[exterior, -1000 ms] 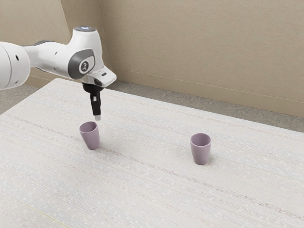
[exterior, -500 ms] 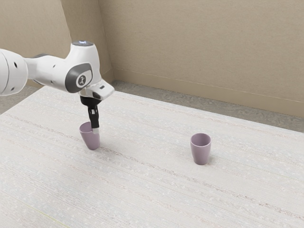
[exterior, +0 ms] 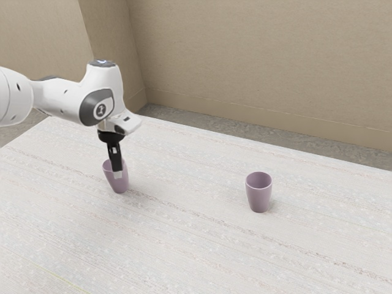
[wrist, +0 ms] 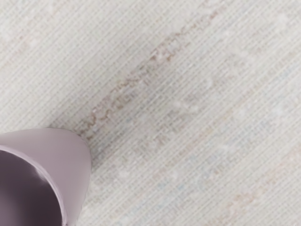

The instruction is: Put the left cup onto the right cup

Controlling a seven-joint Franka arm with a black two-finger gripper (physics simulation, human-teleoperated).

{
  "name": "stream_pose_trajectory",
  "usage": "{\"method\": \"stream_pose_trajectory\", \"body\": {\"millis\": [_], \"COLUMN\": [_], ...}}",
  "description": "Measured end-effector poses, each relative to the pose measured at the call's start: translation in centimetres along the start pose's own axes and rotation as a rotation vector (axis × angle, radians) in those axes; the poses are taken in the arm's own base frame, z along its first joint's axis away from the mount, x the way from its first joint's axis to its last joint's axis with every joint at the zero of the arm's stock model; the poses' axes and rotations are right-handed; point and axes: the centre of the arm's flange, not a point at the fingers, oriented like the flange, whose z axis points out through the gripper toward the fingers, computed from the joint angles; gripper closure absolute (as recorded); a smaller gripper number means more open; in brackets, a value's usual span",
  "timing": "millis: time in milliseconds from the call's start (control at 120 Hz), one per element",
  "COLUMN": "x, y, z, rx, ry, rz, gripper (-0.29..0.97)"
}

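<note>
Two mauve cups stood upright and well apart on the pale, grained table (exterior: 196, 251). In the exterior view the left cup (exterior: 118, 184) sat at about 9 o'clock from the right cup (exterior: 258, 191), and both rested on the tabletop with their mouths up. The white arm (exterior: 55, 101) reached in from roughly 9 o'clock of that view. Its black gripper (exterior: 116, 173) hung straight down from 12 o'clock over the left cup, with its tip level with the rim and overlapping the cup's mouth. Whether it touched the cup's wall could not be told. The claw showed edge-on as a single dark bar, so I could not tell whether it stood wide or narrow. In the wrist view the left cup's (wrist: 51, 160) rim and outer wall lay close under the hand, with bare table grain (wrist: 188, 117) stretching away beside it. Beyond the table, toward 12 o'clock in the exterior view, ran a grey strip of floor (exterior: 275, 133) and a beige wall (exterior: 257, 55).
</note>
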Motion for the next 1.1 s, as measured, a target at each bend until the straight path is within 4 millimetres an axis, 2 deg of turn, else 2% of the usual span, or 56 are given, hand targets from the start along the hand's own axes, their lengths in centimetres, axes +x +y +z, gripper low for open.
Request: {"method": "stream_pose_trajectory", "body": {"millis": [442,900,1000,1100], "x": [-1.3,-0.1,0.0,0.1], "y": [-1.0,-1.4,-1.5,-1.6], "z": [1.7,3.9,4.3,4.6], "rx": [-0.015,-0.013,-0.008,-0.006], "ry": [-0.017,-0.04,-0.039,-0.04], "rz": [-0.032,0.002,0.005,0.009], "gripper": [0.0,0.0,0.04,0.15]}}
